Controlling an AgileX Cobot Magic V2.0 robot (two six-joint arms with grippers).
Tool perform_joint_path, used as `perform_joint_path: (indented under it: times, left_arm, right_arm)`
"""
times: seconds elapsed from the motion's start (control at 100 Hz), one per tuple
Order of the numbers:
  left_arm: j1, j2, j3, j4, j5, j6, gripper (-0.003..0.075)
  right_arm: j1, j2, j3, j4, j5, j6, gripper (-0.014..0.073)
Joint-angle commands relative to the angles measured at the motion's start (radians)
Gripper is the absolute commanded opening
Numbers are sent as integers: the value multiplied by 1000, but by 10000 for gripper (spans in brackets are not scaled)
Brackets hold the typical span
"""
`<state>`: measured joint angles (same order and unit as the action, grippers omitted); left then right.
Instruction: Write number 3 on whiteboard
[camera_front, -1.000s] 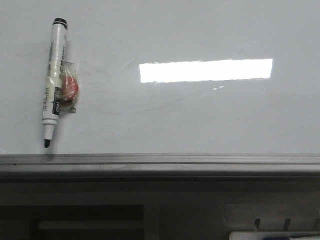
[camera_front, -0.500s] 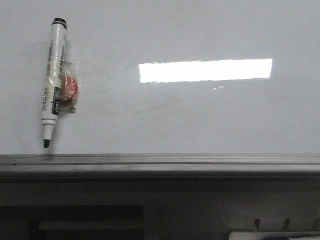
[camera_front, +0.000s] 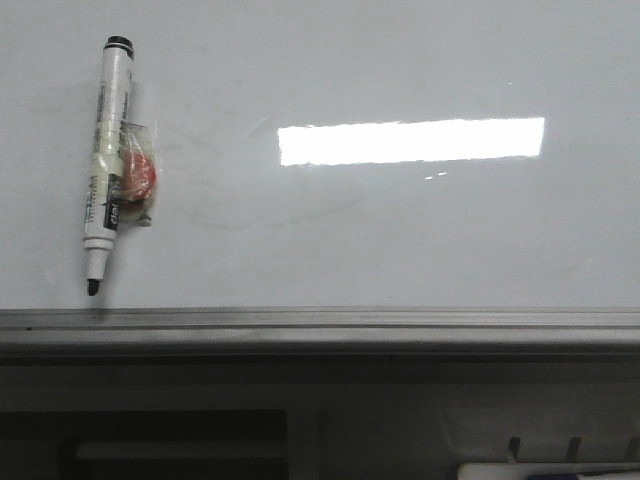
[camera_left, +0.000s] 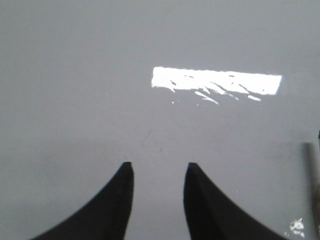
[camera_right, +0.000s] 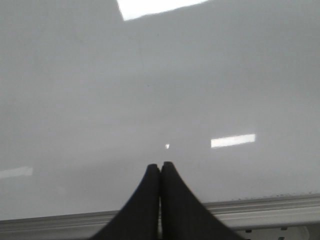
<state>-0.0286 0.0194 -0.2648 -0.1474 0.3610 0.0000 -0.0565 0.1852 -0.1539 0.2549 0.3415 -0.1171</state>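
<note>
The glossy white whiteboard (camera_front: 400, 240) fills most of the front view, with a grey metal frame edge (camera_front: 320, 325) along its near side. No drawn number 3 shows on it; only faint wipe smears. A white marker (camera_front: 107, 160) with a black tip lies on the board at the far left, uncapped, tip toward the frame. My left gripper (camera_left: 156, 167) is open and empty over bare board (camera_left: 100, 75). My right gripper (camera_right: 160, 165) is shut and empty over bare board (camera_right: 150, 90) near the frame edge (camera_right: 270, 205). Neither gripper shows in the front view.
A small red object in clear wrap (camera_front: 137, 180) lies against the marker's right side. A bright rectangular light glare (camera_front: 410, 140) sits mid-board. A grey rod-like edge (camera_left: 312, 175) shows at the side of the left wrist view.
</note>
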Motion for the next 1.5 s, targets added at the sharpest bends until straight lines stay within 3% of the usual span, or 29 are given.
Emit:
perform_joint_path:
  times: [0.0,0.12,0.25,0.39,0.47,0.58,0.89,1.0,1.12,1.25,1.49]
  left_arm:
    - [1,22,-26,-34,-159,0,405]
    - [1,22,-22,-48,-250,0,399]
    - [1,55,-24,-46,-200,0,397]
    - [-41,130,-30,-124,-236,141,438]
    - [-101,176,-47,-151,-247,220,477]
    - [-205,250,-54,-151,-242,222,505]
    - [-585,436,-56,-209,-327,222,501]
    - [-688,514,-56,-215,-410,214,486]
    - [-795,611,-68,-330,-560,163,480]
    - [-859,724,-89,-328,-603,166,480]
    - [-861,883,-89,-395,-695,166,480]
  right_arm:
    - [4,20,-34,3,-88,-3,-61]
    - [4,20,-32,7,-95,-3,-61]
    - [4,20,-32,7,-95,-3,-61]
    - [4,20,-32,7,-95,-3,-61]
    - [4,20,-32,7,-95,-3,-61]
    - [4,20,-32,7,-96,-3,-61]
    - [4,20,-32,7,-107,-3,-61]
    - [4,20,-32,7,-118,-3,-61]
    - [4,20,-32,7,-118,-3,-61]
    - [4,20,-32,7,-118,-3,-61]
    - [4,20,-32,7,-118,-3,-61]
